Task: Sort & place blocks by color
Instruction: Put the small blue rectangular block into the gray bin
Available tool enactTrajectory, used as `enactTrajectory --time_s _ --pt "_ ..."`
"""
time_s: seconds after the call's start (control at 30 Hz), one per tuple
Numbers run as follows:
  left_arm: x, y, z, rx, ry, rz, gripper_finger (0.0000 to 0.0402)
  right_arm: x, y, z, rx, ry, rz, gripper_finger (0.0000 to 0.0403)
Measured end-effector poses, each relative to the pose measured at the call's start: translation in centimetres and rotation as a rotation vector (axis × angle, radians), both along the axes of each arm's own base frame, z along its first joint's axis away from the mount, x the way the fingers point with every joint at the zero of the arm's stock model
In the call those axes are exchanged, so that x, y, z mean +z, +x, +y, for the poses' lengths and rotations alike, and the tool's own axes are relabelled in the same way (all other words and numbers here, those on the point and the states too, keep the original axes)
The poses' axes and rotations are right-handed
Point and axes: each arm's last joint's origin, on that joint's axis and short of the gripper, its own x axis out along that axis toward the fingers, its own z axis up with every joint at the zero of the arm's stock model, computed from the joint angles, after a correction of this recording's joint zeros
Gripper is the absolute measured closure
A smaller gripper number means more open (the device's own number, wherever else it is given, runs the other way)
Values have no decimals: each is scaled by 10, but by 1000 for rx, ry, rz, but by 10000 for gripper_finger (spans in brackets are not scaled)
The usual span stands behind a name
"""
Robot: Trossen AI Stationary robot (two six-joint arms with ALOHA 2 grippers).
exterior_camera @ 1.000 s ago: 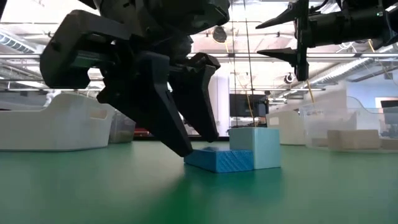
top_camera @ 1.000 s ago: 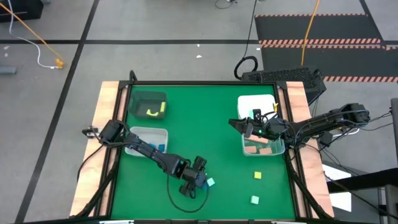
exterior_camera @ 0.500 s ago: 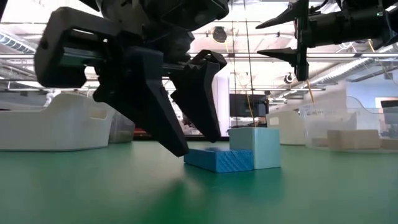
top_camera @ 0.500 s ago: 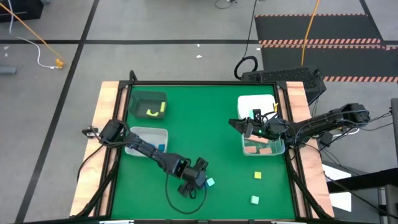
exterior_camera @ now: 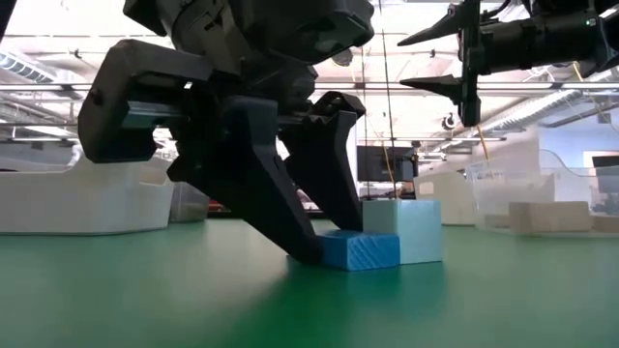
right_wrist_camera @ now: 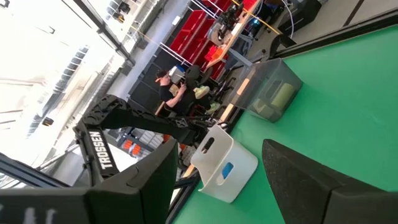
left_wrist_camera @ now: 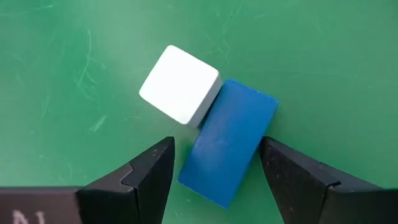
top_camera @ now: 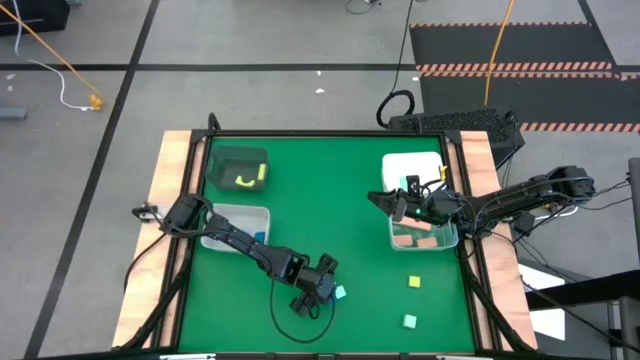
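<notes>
The left hand [top_camera: 318,291] is down on the green table [top_camera: 320,200], its fingers [left_wrist_camera: 146,177] spread to either side of a blue bar block [left_wrist_camera: 229,149] without visibly pinching it; a pale mint cube [left_wrist_camera: 180,84] touches that bar's far side; a yellow block [top_camera: 414,282] and a green block [top_camera: 409,321] lie well apart from the bar, toward the right edge; the right hand [top_camera: 385,203] hangs spread in the air beside the clear bin [top_camera: 425,236] that holds salmon-pink blocks [top_camera: 424,228]; from the bar, the white bin [top_camera: 236,222] sits back beside the left arm.
</notes>
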Motion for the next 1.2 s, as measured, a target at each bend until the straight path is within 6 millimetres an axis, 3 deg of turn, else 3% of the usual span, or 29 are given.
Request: enactTrajectory --time_s 0.13,0.3,0.63,0.93,1.2 --pt "-1 -1 0 5 -2 15 192 0 0 0 0 0 0 179" --pt "-1 -3 1 36 -11 47 281 0 0 0 0 0 -1 179" --pt "8 -4 2 164 -96 51 281 0 0 0 0 0 0 179" --pt "64 -15 7 193 -164 -47 281 0 0 0 0 0 -1 179" --pt "124 -37 21 232 -180 -161 281 0 0 0 0 0 -2 179"
